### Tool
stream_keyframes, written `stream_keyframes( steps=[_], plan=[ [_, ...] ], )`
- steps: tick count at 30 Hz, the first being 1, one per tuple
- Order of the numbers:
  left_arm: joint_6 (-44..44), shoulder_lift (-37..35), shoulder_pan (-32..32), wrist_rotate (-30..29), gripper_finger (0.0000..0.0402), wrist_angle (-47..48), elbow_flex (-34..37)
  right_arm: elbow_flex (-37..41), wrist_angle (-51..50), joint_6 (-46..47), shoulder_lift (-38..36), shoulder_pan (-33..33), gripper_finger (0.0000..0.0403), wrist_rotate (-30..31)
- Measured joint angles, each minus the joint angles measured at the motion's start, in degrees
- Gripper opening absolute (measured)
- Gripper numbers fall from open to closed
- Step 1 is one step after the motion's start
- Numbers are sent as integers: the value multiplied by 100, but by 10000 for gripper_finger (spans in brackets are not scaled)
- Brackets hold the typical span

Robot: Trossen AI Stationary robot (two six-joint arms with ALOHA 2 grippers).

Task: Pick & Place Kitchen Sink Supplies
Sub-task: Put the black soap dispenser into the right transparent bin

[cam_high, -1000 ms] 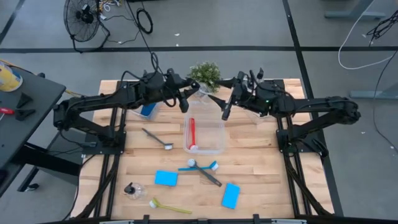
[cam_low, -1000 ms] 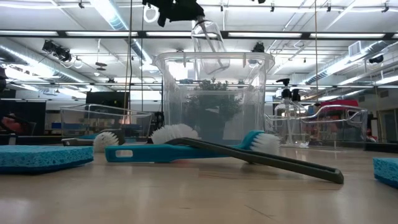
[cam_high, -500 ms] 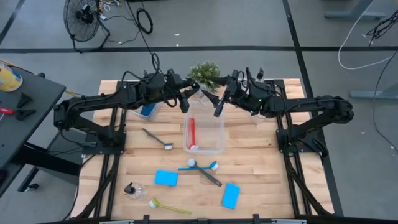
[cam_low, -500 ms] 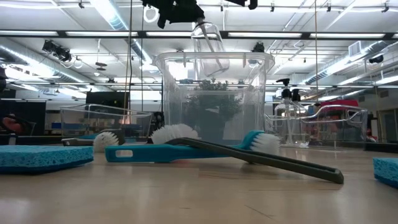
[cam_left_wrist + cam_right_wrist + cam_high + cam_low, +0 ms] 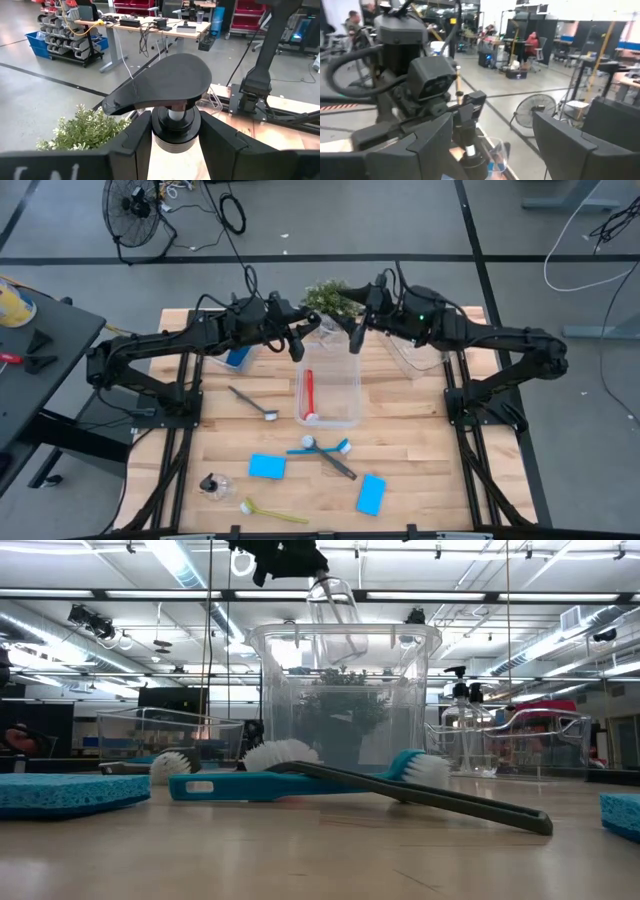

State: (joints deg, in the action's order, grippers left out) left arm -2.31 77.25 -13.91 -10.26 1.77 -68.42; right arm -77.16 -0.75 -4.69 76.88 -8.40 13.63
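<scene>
The left end effector [image 5: 300,338] hangs above the back of the table [image 5: 420,442], clenched on the neck of a clear bottle [image 5: 335,608] with a black pump top [image 5: 165,82]; its fingers [image 5: 134,141] flank the neck just under the pump. In the low view the bottle hangs above the rim of the middle bin [image 5: 345,700]. The right end effector [image 5: 357,330] faces it from the other side, just beside the plant [image 5: 330,297], with its fingers [image 5: 427,142] spread wide and grasping nothing.

The middle bin [image 5: 330,395] holds a red brush [image 5: 309,392]. A left bin [image 5: 232,358] holds a blue sponge [image 5: 238,357]. On the table lie a grey brush [image 5: 254,403], a blue brush [image 5: 318,447] crossed by a dark brush [image 5: 335,461], two more sponges [image 5: 267,466] [image 5: 371,494], a yellow-green brush [image 5: 273,512] and a second bottle [image 5: 213,484] standing near the front left corner
</scene>
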Motion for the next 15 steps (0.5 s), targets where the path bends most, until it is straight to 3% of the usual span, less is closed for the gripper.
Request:
stream_keyframes(
  steps=[9,15],
  plan=[
    [2,0,0,-2,143,45,0,-388,-831,260,4,-159,279,-960],
    [4,0,0,-2,144,67,0,-475,-938,218,47,-224,279,-990]
  ],
)
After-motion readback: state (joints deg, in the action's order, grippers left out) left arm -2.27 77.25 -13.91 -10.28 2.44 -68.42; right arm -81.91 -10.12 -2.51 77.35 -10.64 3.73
